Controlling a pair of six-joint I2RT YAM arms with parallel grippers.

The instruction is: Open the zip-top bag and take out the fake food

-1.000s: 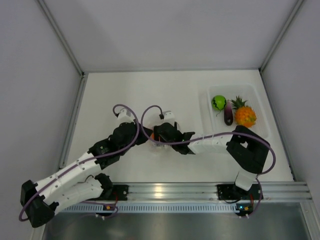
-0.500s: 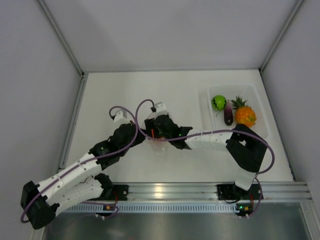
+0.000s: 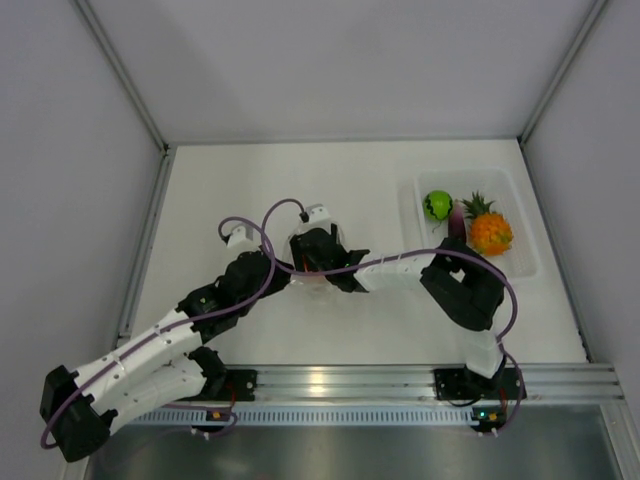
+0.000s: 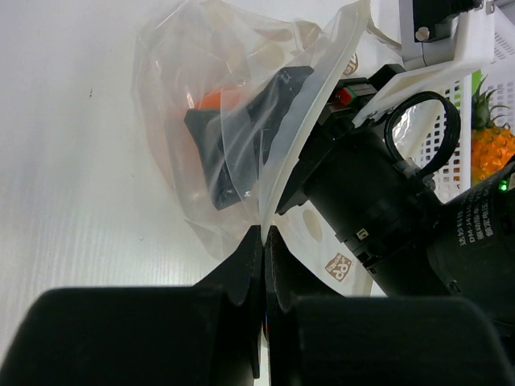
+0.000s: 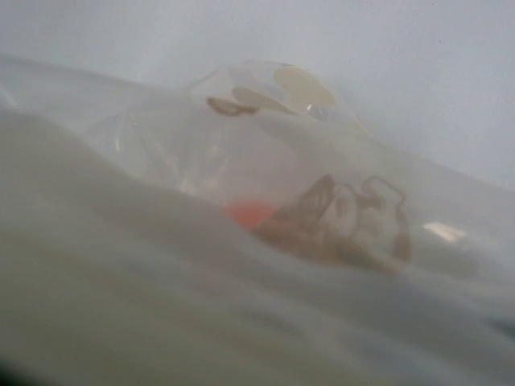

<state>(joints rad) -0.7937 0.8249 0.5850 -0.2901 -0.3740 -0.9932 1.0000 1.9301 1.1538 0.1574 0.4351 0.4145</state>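
The clear zip-top bag (image 4: 173,88) lies on the table between both grippers; it also shows in the top view (image 3: 318,288). My left gripper (image 4: 264,235) is shut on the edge of the bag's mouth. In the top view it (image 3: 285,276) sits at the bag's left. My right gripper (image 3: 312,262) reaches inside the bag; its dark fingers (image 4: 241,153) show through the plastic. The small orange (image 4: 213,99) lies in the bag right beside them. The right wrist view is fogged by plastic film, with an orange blur (image 5: 251,213).
A rigid white basket (image 3: 522,200) at the right holds the green ball (image 3: 437,205), the purple eggplant (image 3: 456,222) and the pineapple (image 3: 491,231). The right arm's elbow (image 3: 460,285) overlaps the basket's near corner. Grey walls close in the left, back and right.
My right arm has pushed further left into the bag and its elbow has swung up toward the basket. My left gripper keeps its hold on the bag's edge.
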